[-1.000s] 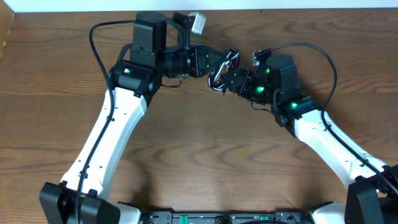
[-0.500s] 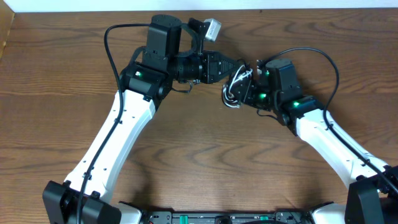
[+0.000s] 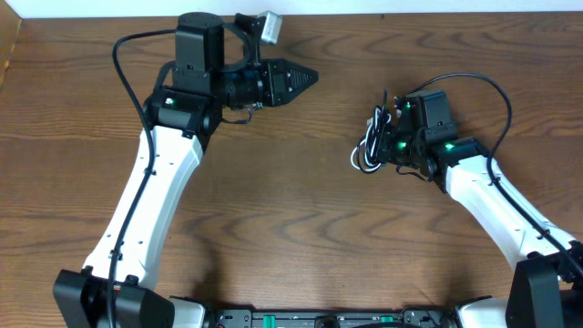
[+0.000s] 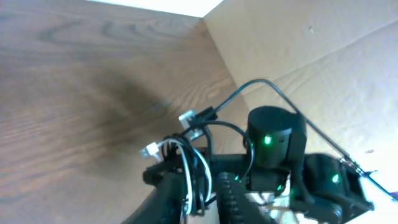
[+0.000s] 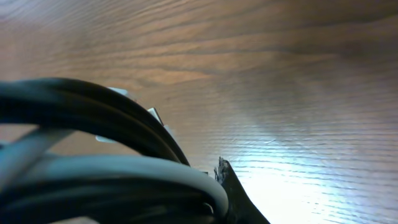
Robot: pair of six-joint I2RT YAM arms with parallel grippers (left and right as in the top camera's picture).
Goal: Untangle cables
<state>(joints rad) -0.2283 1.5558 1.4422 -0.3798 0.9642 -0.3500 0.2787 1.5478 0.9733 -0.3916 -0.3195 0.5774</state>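
Note:
The cables, a black cord and a white cord wound in a small coil, hang from my right gripper, which is shut on them at the right of the table. In the right wrist view the black cord and the white cord fill the frame right at the jaws. My left gripper is at the back centre, well apart from the coil, empty, with its fingers a little apart. The left wrist view looks between those fingers at the coil and its small white plugs.
The wooden table ends at a white back edge. A cardboard wall stands at the table's right side. Thick black robot wires loop over both arms.
My left gripper has pulled back to the left, away from the coil. My right gripper has carried the coil to the right and toward the front.

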